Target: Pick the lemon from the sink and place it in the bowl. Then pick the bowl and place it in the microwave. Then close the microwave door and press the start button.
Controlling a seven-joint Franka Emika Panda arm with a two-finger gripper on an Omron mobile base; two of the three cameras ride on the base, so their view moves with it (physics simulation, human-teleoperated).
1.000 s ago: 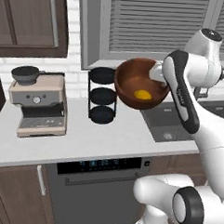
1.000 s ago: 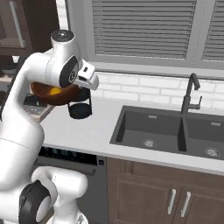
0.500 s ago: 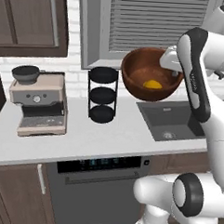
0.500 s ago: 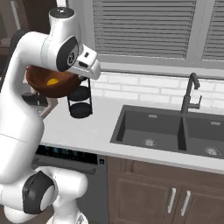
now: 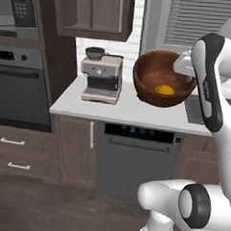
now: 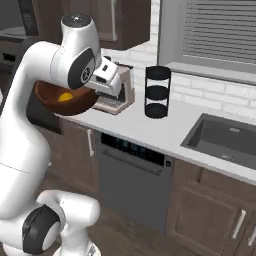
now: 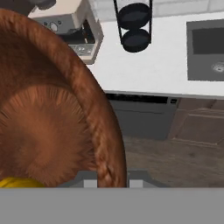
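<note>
My gripper (image 5: 186,69) is shut on the right rim of the reddish-brown bowl (image 5: 155,74), which hangs in the air in front of the counter. The yellow lemon (image 5: 164,89) lies at the bottom of the bowl. From the right base view the bowl (image 6: 57,97) with the lemon (image 6: 65,97) sits under my hand, left of the coffee machine. In the hand view the bowl's rim (image 7: 109,144) runs between my fingertips, with the lemon (image 7: 17,182) at the lower left. The microwave (image 5: 17,9) with its keypad is at the upper left; its door cannot be made out. The sink (image 6: 225,140) is at the right.
A coffee machine (image 5: 101,76) stands on the white counter (image 5: 89,104) just left of the bowl. An oven (image 5: 18,83) sits under the microwave. A black tiered rack (image 6: 157,92) stands between coffee machine and sink. A dishwasher (image 5: 137,152) is below the counter.
The whole scene has shifted right as the base moved left, bringing the oven and microwave into view. The bowl with the lemon stays in my grip.
</note>
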